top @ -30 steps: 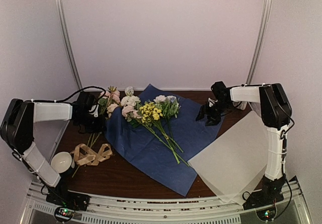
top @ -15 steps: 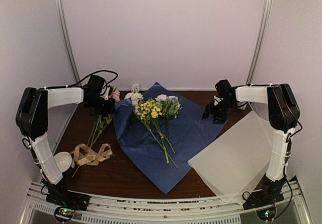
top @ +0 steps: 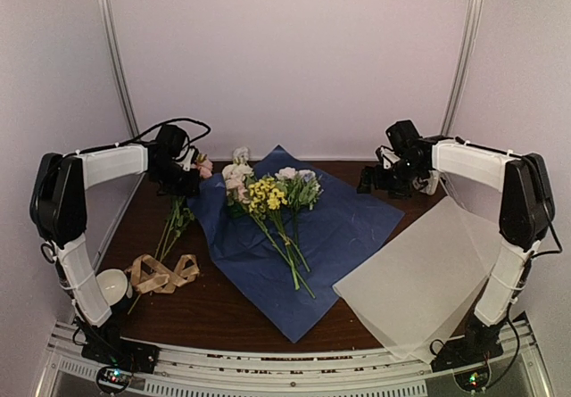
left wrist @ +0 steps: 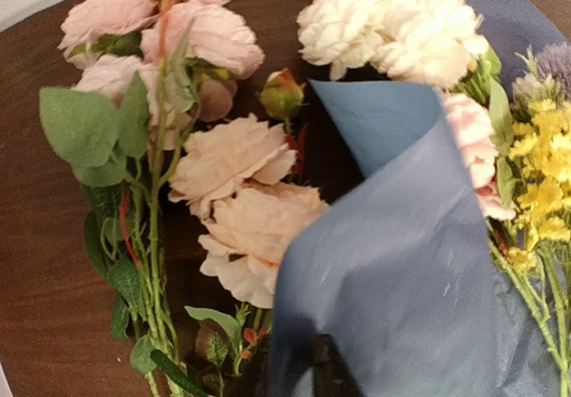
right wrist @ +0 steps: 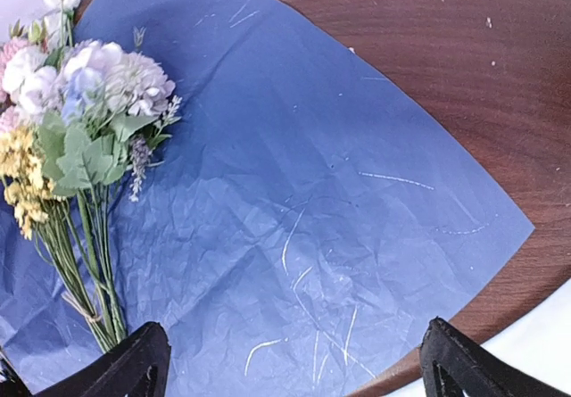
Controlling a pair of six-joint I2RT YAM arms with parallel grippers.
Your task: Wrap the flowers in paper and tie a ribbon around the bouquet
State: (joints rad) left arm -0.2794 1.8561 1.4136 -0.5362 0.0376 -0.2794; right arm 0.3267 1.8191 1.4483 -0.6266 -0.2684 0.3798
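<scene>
Hiding left gripper (top: 185, 181) jaws: raised paper (left wrist: 393, 263) fold, grip unclear | right gripper (right wrist: 299, 372) spread wide, empty

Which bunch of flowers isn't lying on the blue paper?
The pink bunch at the left, on the bare table; the yellow-and-white bunch lies on the paper.

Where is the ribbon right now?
Top view: the ribbon lies loosely looped at the near left of the table, between a white round object and the blue paper.
</scene>
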